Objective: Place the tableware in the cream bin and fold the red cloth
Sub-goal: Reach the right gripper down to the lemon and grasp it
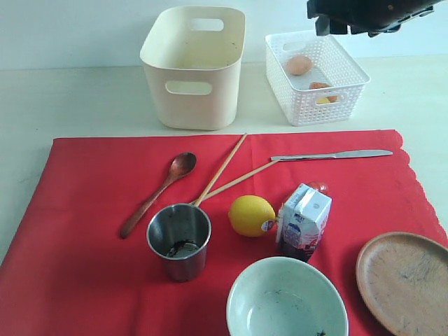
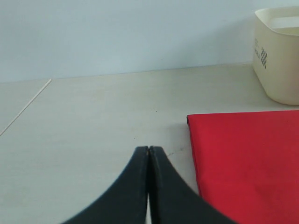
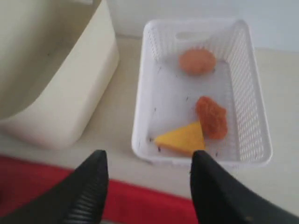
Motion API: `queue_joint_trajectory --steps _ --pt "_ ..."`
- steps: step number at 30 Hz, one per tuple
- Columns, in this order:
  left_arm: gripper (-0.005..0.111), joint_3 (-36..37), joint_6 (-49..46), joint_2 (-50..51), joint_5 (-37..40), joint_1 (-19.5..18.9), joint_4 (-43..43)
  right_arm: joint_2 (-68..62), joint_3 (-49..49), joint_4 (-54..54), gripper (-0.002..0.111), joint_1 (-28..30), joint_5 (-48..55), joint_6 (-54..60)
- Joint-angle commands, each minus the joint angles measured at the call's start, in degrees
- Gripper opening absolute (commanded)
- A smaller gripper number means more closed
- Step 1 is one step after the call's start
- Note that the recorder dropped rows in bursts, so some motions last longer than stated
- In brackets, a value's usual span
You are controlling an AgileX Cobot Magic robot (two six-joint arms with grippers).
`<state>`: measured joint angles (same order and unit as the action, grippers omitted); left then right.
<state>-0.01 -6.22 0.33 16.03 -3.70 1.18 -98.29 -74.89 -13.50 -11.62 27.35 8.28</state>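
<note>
Up front, the pale green-white bowl (image 1: 287, 297) sits upright on the red cloth (image 1: 84, 210), with the round brown plate (image 1: 404, 280) just to its right, partly over the cloth's scalloped edge. Behind the bowl, from left to right, stand the steel cup (image 1: 179, 240), a lemon (image 1: 251, 215) and a small milk carton (image 1: 304, 220), the lemon and the carton nearly touching. Farther back, the dark wooden spoon (image 1: 157, 194) lies slanted to the left of the cup. The pair of wooden chopsticks (image 1: 224, 171) meets beside the cup's rim and fans outward. One tip reaches the silver table knife (image 1: 332, 155), which lies flat near the cloth's far edge.

The cloth is spread open on the pale table (image 1: 70, 98). Beyond it stands the cream bin (image 1: 192, 66), with no tableware visible inside. To the bin's right, a white lattice basket (image 1: 315, 66) holds an egg (image 1: 298, 65), a cheese wedge (image 3: 182, 139) and an orange lump (image 3: 211, 116).

The left gripper (image 2: 148, 149) has its fingers pressed together on nothing, above bare table just beside the cloth's corner. The right gripper (image 3: 149, 158) is spread wide and empty, hovering above the cloth's far edge and facing the basket.
</note>
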Motion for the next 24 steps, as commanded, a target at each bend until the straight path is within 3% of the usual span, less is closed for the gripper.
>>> queue_joint_trajectory --steps 1,10,24 --pt "0.001 0.0 0.4 -0.3 -0.3 0.3 0.2 1.6 -0.3 0.3 0.038 -2.4 11.0 2.8" --pt "0.001 0.0 0.4 -0.3 -0.3 0.3 0.2 1.6 1.9 0.7 0.013 -13.0 14.1 2.8" --pt "0.001 0.0 0.4 -0.3 -0.3 0.3 0.2 1.5 2.0 8.6 0.012 -23.6 23.2 -4.7"
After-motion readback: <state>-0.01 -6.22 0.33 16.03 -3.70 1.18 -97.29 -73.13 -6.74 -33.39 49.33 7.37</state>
